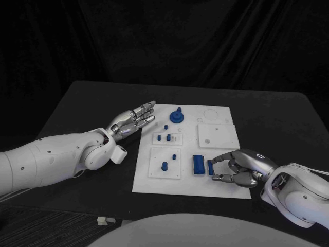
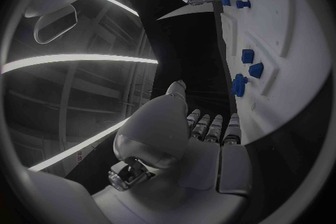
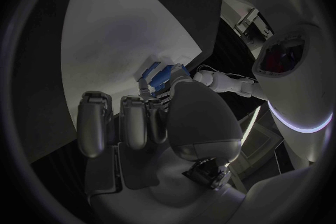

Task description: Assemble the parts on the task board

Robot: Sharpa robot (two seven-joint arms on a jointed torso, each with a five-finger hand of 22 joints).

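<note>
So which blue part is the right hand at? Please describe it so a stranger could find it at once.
Start at the white task board in the middle of the black table. Go to its near right corner, where the right hand rests. The part at its fingertips is a long upright blue bar, thinner than the blue part just to its left.

White task board (image 1: 216, 182) — blue parts (image 1: 176, 117) — black table (image 1: 283, 118).

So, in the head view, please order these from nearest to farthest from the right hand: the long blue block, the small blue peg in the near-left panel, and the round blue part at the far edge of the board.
1. The long blue block, right beside the right hand, at its fingertips.
2. The small blue peg, further left, in the near-left panel.
3. The round blue part, at the board's far edge, close to the left hand.
</note>
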